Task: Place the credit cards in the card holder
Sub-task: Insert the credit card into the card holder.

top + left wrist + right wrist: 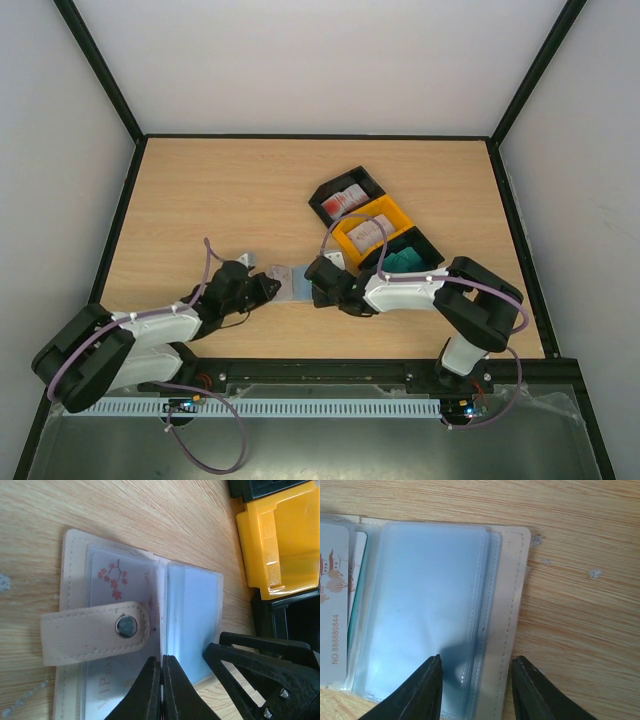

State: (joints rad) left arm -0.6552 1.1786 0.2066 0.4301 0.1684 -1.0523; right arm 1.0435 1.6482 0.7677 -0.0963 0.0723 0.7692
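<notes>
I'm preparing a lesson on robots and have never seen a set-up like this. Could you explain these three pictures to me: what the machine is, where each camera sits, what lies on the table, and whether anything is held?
Two robot arms are bolted at the near edge of a wooden table, each ending in a two-finger gripper. One picture looks down from above; the other two come from cameras on the wrists. An open beige card holder lies between the arms, a flowered card in one clear pocket. Beside it stand three bins, two black and one orange, holding more credit cards. The left gripper is shut over the holder's left part; whether it pinches anything I cannot tell. The right gripper stands open astride the holder's right edge, holding nothing yet.
</notes>
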